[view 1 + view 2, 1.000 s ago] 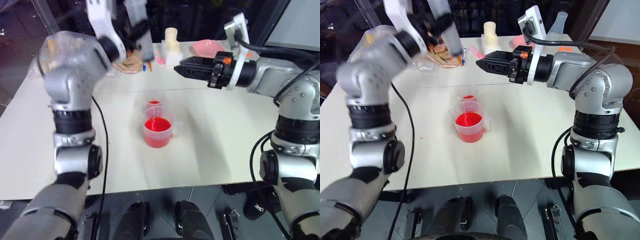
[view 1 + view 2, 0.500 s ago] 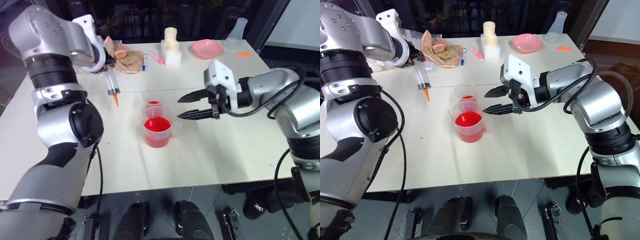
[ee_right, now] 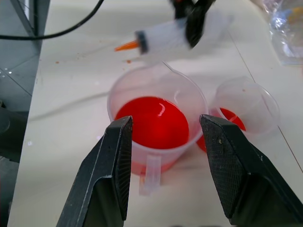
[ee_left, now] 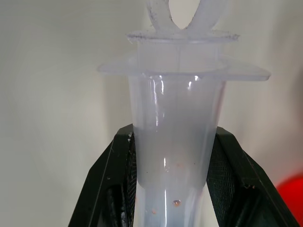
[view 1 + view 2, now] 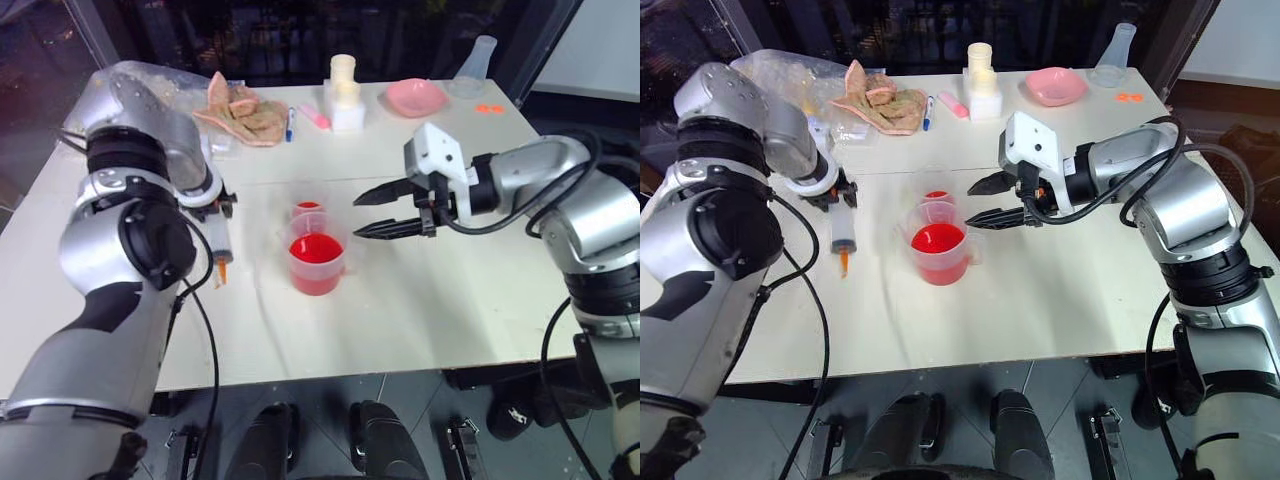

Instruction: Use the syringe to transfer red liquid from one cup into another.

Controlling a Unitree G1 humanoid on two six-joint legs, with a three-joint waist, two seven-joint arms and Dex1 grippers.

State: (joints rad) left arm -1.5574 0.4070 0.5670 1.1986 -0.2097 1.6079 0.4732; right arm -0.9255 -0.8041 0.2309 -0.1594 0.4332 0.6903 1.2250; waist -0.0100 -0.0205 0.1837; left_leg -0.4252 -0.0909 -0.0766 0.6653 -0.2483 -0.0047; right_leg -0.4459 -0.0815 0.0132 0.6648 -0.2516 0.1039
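Note:
My left gripper (image 5: 835,190) is shut on the syringe (image 5: 843,235), a clear barrel held nearly level, with its orange tip just above the table, left of the cups. In the left wrist view the black fingers (image 4: 109,179) clamp the barrel (image 4: 175,142) below its flange. The larger handled cup (image 5: 317,262) holds red liquid (image 3: 151,123). Right behind it stands the smaller handleless cup (image 5: 309,205), with a little red in the bottom. My right gripper (image 5: 362,215) hangs open just right of the two cups, its fingers pointing at them and holding nothing.
At the far side of the white table (image 5: 450,290) lie a crumpled cloth (image 5: 240,110), a plastic bag (image 5: 150,80), a pen (image 5: 290,125), a white bottle on a block (image 5: 343,95), a pink bowl (image 5: 415,95) and a clear flask (image 5: 478,60).
My left arm swung down from high over the far table, bringing the syringe nearly level beside the cups. The right gripper dropped and rolled toward the cups, then held still.

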